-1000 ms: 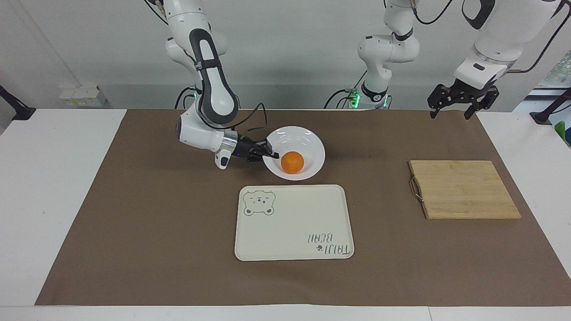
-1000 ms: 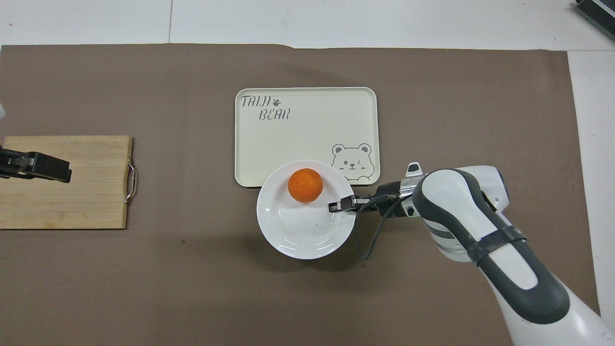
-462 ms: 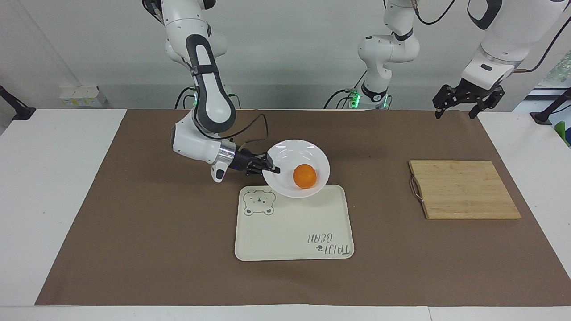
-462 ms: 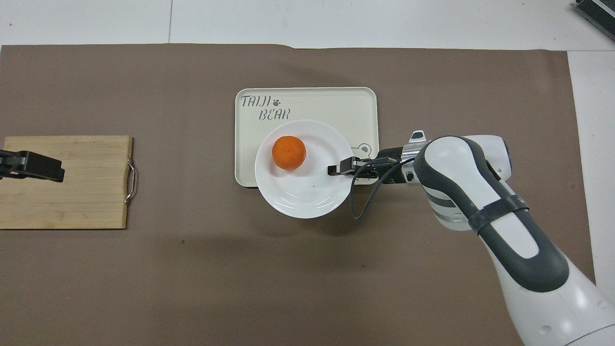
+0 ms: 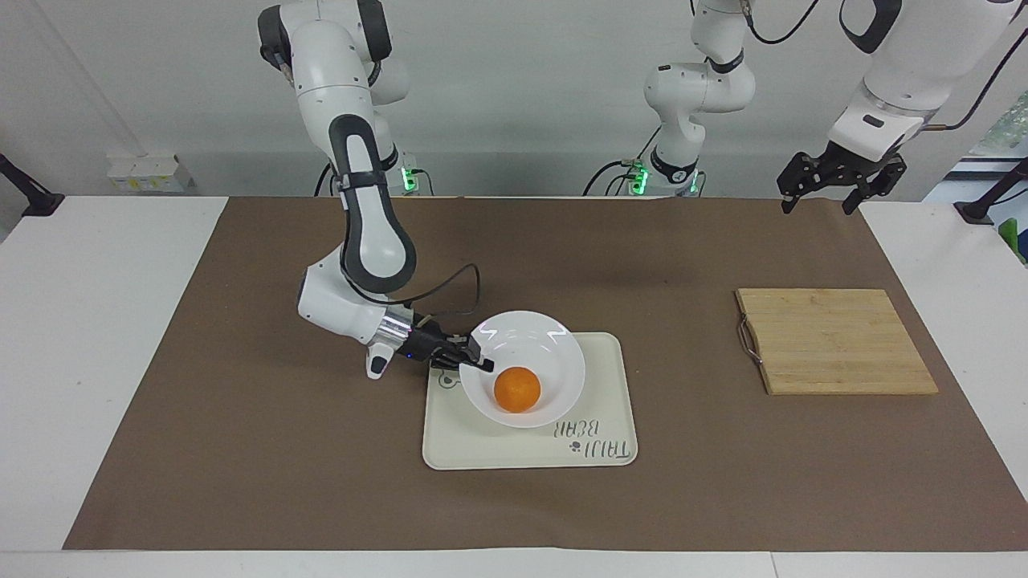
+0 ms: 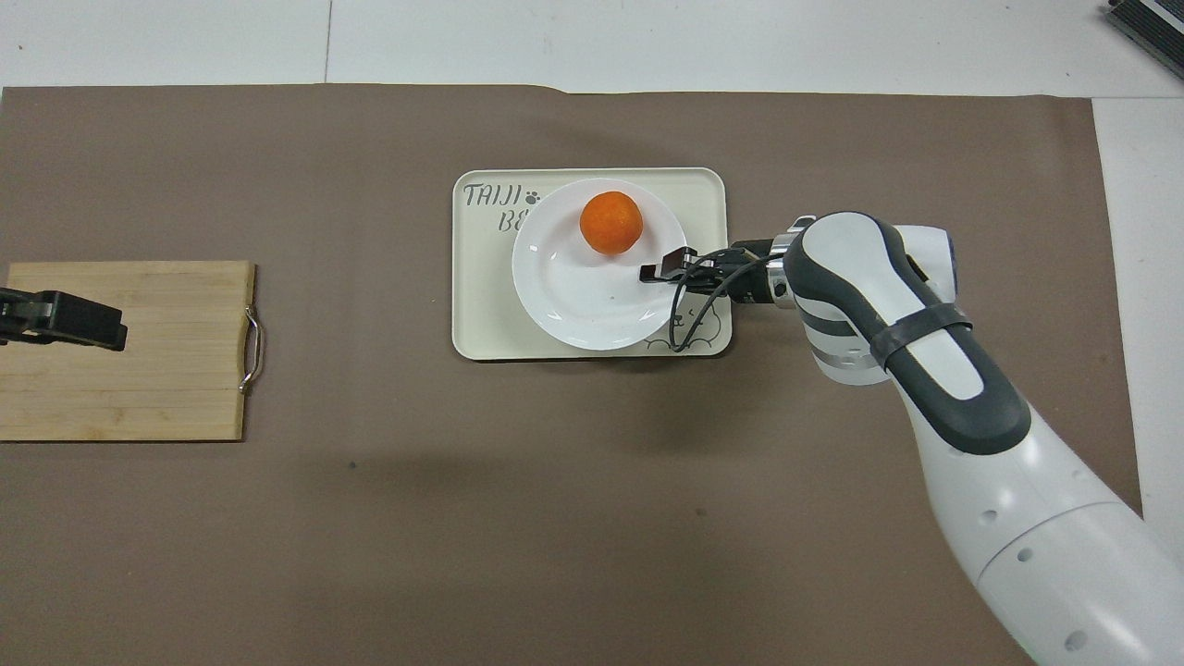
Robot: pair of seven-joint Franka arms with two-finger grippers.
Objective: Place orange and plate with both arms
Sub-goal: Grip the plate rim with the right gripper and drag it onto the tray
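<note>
The white plate (image 5: 522, 365) sits over the cream bear tray (image 5: 606, 385), inside the tray's rim on every side. I cannot tell whether the plate rests on the tray or is held just above it. The orange (image 5: 516, 388) lies in the plate, on the part farther from the robots. The right end effector (image 5: 484, 365) is clenched on the plate's rim at the side toward the right arm's end of the desk, its forearm stretched low over the brown mat (image 5: 241, 433). Around the tray the mat lies bare on all sides, with wide room toward the wooden cutting board (image 5: 835, 341), which lies well apart toward the left arm's end. The left end effector (image 5: 821, 195) waits raised high at the left arm's end of the desk, fingers spread and holding nothing.

A second ago the plate was over the bare mat, nearer to the robots than the tray; half a second ago it overlapped only the tray's nearer part. Now it covers most of the bear drawing and part of the lettering. The orange has stayed in the plate. The left arm has barely shifted.

Counted: one plate, one orange, one tray, one cutting board, one mat, three arms.
</note>
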